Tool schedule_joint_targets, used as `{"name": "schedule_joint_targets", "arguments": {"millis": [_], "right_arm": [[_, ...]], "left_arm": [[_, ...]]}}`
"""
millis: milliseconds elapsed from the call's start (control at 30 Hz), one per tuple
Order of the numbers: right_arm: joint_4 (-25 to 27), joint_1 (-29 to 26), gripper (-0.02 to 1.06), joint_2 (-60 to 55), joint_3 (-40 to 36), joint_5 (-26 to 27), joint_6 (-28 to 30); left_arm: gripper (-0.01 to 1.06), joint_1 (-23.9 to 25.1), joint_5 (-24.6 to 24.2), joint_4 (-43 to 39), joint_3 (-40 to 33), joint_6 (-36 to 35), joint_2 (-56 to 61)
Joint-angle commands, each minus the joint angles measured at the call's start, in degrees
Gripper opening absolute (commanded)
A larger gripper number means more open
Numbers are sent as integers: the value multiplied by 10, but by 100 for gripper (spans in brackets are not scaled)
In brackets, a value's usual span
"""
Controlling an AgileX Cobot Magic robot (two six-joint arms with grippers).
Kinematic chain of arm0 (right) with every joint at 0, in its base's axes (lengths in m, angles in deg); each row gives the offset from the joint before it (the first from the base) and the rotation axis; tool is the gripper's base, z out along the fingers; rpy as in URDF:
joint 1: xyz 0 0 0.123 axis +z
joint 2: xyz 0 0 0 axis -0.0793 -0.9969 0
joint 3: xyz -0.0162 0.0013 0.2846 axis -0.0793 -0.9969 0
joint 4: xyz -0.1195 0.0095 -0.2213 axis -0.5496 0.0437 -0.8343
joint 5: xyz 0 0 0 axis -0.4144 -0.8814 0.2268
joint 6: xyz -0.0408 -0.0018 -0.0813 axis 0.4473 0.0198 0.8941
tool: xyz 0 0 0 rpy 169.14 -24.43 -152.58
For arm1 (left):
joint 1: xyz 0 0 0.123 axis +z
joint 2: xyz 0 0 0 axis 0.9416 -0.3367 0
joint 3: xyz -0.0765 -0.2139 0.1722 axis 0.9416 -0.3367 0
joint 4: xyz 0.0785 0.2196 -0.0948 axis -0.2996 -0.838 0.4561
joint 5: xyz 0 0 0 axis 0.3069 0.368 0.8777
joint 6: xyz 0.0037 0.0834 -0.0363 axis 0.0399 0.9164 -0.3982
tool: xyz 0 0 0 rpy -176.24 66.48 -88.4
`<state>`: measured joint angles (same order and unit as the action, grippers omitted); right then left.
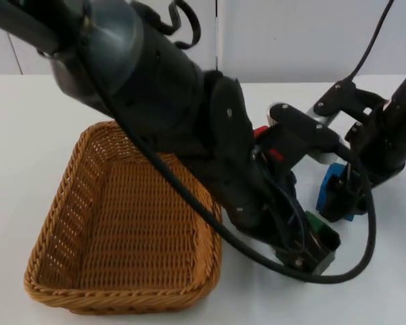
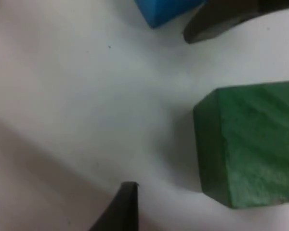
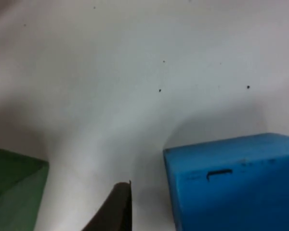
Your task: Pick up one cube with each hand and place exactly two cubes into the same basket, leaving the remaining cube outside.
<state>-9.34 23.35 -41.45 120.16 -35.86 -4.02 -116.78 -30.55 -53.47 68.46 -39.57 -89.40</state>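
The green cube (image 1: 317, 225) rests on the table just right of the wicker basket (image 1: 68, 203). My left gripper (image 1: 314, 248) is low over it, open, with the green cube (image 2: 250, 144) a short gap away from one fingertip (image 2: 123, 209). The blue cube (image 1: 331, 184) lies a little further right. My right gripper (image 1: 340, 203) is down around it, open, and the blue cube (image 3: 236, 183) sits apart from its fingertip (image 3: 115, 207). The red cube (image 1: 261, 132) peeks out behind the left arm, mostly hidden. Nothing lies in the basket.
The two grippers work close together, and a right finger (image 2: 221, 21) reaches in near the blue cube (image 2: 166, 9). The green cube (image 3: 14, 192) lies just across from the blue one. The left arm (image 1: 162, 88) crosses over the basket's far right corner. The grey wall (image 1: 291, 34) bounds the table.
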Motion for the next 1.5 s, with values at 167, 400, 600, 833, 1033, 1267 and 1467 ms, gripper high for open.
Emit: {"name": "schedule_joint_targets", "arguments": {"millis": [167,400,600,833,1033,1267,1467], "right_arm": [[4,3,96,-5,2,12,4],[4,3,96,-5,2,14,4],[9,3,96,-5,2,16,5],[8,3,93,-5,2,16,5],[8,3,77,-5,2,17,5],[8,3,76,-5,2,18,5],[6,3,75,-5,2,18,6]], "left_arm": [[105,-13,42,13,3,9,-1],[105,-21,53,14,3,9,-11],[105,-22,75,15,3,9,-30],[102,-22,81,15,3,9,-32],[97,-22,83,14,3,9,-32],[97,-22,88,13,3,11,-32],[88,-22,88,12,3,11,-36]]}}
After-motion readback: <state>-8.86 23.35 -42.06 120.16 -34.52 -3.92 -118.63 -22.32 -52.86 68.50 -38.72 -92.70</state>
